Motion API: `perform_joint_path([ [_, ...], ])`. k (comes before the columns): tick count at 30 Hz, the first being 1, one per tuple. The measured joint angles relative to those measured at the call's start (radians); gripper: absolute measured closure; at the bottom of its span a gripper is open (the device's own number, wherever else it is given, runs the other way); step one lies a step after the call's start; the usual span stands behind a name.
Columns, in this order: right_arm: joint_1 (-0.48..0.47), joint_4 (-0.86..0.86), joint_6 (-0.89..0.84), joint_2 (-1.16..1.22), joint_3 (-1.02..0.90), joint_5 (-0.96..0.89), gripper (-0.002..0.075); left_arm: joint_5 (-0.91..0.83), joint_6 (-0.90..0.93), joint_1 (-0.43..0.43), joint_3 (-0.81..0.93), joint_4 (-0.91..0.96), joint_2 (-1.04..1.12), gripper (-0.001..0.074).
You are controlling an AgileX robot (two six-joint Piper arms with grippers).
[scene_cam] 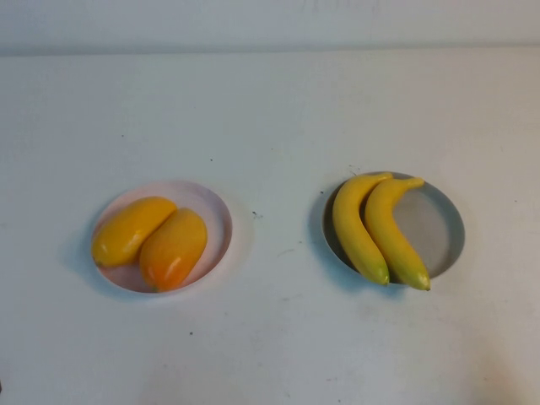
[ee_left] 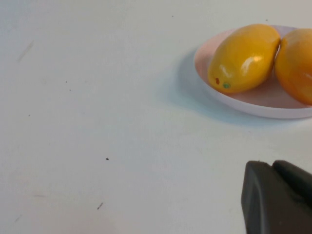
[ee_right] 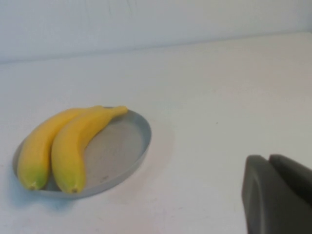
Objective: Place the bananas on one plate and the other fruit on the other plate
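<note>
On the white tabletop (scene_cam: 270,110), two round shallow plates are set well apart, one on the left and one on the right. The pale pink plate (scene_cam: 211,215) on the left carries the two plump oval yellow-orange fruits: the yellower fruit (scene_cam: 131,229) is laid on the left part of the plate, and the fruit with the redder orange blush (scene_cam: 174,249) is laid just beside it on the right, the two touching along their sides. The grey-blue plate with a raised rim (scene_cam: 434,232) on the right carries the two long curved yellow plastic bananas with greenish tips. The left banana (scene_cam: 356,228) and the right banana (scene_cam: 395,232) are laid side by side over the left part of that plate, touching, with their greenish tips pointing toward the near side and reaching over the near rim (the right part of the plate is left bare).

Neither arm is seen from the high camera. The left gripper (ee_left: 275,197) is shown only as a dark piece at the edge of its wrist view, held off the pink plate (ee_left: 253,105) over bare tabletop; it is shut on nothing. The right gripper (ee_right: 275,195) is shown likewise, held apart from the grey-blue plate (ee_right: 124,146), and it is shut on nothing too.
</note>
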State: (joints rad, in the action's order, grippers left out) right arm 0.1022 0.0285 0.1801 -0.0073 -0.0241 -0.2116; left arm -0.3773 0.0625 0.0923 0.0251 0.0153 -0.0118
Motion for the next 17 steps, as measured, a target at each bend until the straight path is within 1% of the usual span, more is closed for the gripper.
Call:
perform_joint_path([
  [3, 0.0, -0.006, -0.043, 0.0, 0.0, -0.028, 0.0741, 0.0, 0.0, 0.0, 0.0, 0.0, 0.0, 0.0738],
  [8, 0.0, -0.088, -0.152, 0.0, 0.0, -0.112, 0.0741, 0.0, 0.0, 0.0, 0.0, 0.0, 0.0, 0.0738],
  [17, 0.0, -0.117, -0.18, 0.0, 0.0, -0.131, 0.0741, 0.0, 0.0, 0.0, 0.0, 0.0, 0.0, 0.0738],
])
